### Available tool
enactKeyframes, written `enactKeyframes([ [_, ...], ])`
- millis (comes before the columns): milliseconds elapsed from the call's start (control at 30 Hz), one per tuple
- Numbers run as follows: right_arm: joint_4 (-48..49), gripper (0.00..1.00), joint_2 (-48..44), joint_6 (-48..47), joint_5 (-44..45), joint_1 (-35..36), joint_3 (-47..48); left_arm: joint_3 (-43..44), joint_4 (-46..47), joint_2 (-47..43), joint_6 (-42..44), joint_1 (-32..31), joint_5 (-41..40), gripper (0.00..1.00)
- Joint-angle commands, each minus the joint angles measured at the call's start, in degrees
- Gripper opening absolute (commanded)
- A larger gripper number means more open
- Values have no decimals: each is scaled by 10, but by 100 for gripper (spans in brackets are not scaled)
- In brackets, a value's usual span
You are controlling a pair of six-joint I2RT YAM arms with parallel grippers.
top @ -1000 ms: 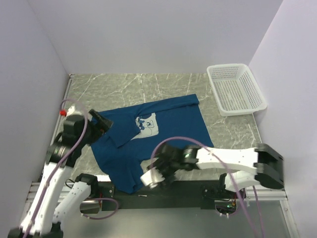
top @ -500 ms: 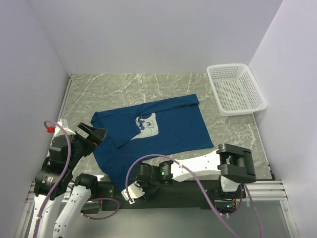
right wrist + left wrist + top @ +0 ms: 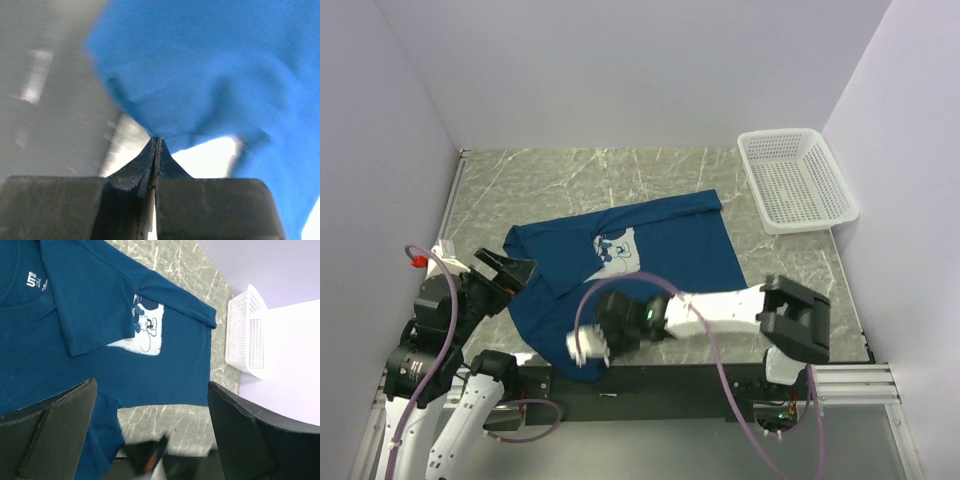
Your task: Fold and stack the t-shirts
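right gripper (image 3: 156, 144): closed on t-shirt (image 3: 665, 250) sleeve, near edge.
left gripper (image 3: 506, 270): open, empty.
fold: near sleeve to be folded in over shirt.

T-shirt (image 3: 660, 250): dark blue; white patch (image 3: 617, 251) w/ blue cartoon print, ahead of left gripper (image 3: 151, 385). Basket (image 3: 795, 180): white, perforated. Table (image 3: 570, 175): grey marble, pale veins.

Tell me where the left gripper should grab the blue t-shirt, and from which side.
Probably the collar-end edge of the blue t-shirt, approached from the left and above. The shirt lies flat with that edge free right below the open left gripper, while the right gripper is shut on its near corner.
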Motion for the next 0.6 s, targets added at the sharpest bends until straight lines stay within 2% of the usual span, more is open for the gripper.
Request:
enactKeyframes([
  [0,0,0,-70,68,-81,-118,54,28,8,-9,6,3,8,97],
  [33,10,0,-82,124,-92,-149,68,30,9,-6,6,3,8,98],
  [67,16,0,-81,149,-95,-215,75,28,11,-4,7,3,8,98],
  [133,32,3,-61,231,-55,-261,91,19,29,6,6,3,21,98],
  [167,25,18,-52,245,-55,-304,98,7,39,9,4,3,28,98],
  [233,13,43,-38,274,-86,-337,93,-19,72,24,2,3,59,98],
  [267,2,70,-37,274,-98,-357,89,-28,83,30,3,3,73,97],
  [300,-7,76,-40,261,-115,-364,84,-37,95,48,6,3,100,97],
  [400,-33,83,-54,228,-126,-399,80,-70,127,87,22,3,150,92],
  [433,-46,84,-56,213,-166,-411,84,-92,147,118,30,3,195,88],
  [500,-102,84,-62,175,-220,-439,97,-110,171,153,52,-2,237,81],
  [567,-142,84,-69,111,-291,-476,112,-116,178,208,85,-13,243,77],
])
